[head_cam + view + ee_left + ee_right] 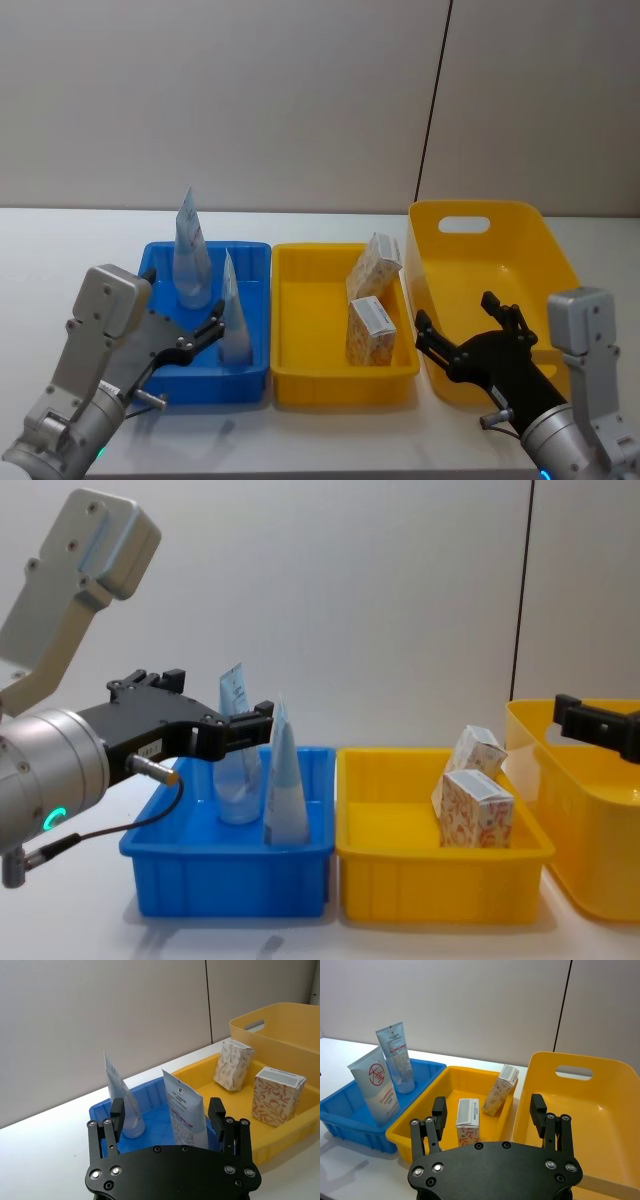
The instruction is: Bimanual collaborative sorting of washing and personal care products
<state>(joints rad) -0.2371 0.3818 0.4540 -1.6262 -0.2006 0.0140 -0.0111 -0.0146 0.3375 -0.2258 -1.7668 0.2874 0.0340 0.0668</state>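
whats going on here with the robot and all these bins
A two-armed robot is sorting care products. A nearer tube and a farther tube stand in the blue bin. An upright carton and a leaning carton sit in the small yellow tray. The left claw is open by the nearer tube, gripping nothing. The right claw hovers open at the large yellow bin's near side.

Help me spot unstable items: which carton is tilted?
The rear carton in the yellow tray, farther from the robot: it leans over, while the front carton stands upright.
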